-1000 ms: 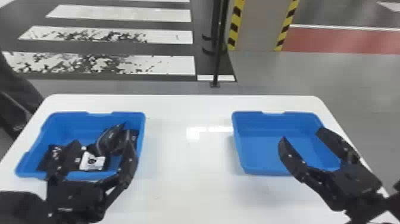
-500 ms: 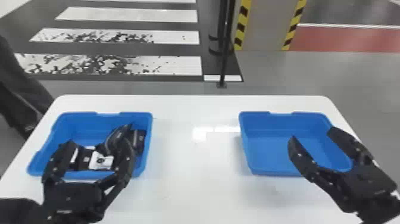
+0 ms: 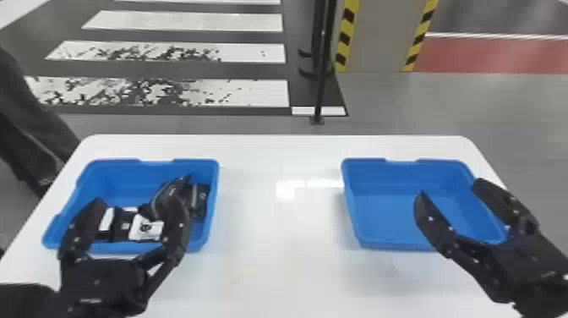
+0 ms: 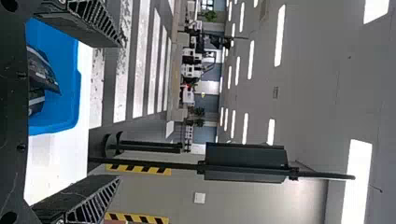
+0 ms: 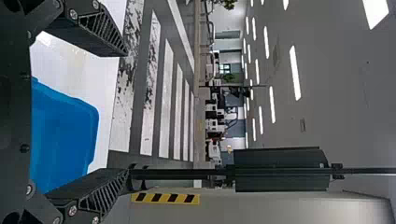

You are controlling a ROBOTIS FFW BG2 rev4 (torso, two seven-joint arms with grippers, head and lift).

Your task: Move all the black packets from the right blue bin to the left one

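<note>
My left gripper (image 3: 139,207) stands open over the near part of the left blue bin (image 3: 213,203), with nothing held. Black packets (image 3: 169,196) lie piled in that bin, one with a white label (image 3: 146,228). The right blue bin (image 3: 393,211) has a bare floor where it shows. Over its right side my right gripper (image 3: 450,188) is open and holds nothing. In the left wrist view, packets (image 4: 42,72) lie in the bin beyond the open left gripper (image 4: 120,111). The right wrist view has the bin (image 5: 63,130) between the spread fingers of the right gripper (image 5: 127,112).
Both bins rest on a white table (image 3: 270,262) with a wide gap between them. Behind its far edge stands a black pole (image 3: 322,84). A person's dark-clothed leg (image 3: 29,122) is beside the table at the far left.
The bins and table have shifted slightly right in the head view. Both grippers remain open; the left one sits a little differently over its bin, uncovering more of the packets there.
</note>
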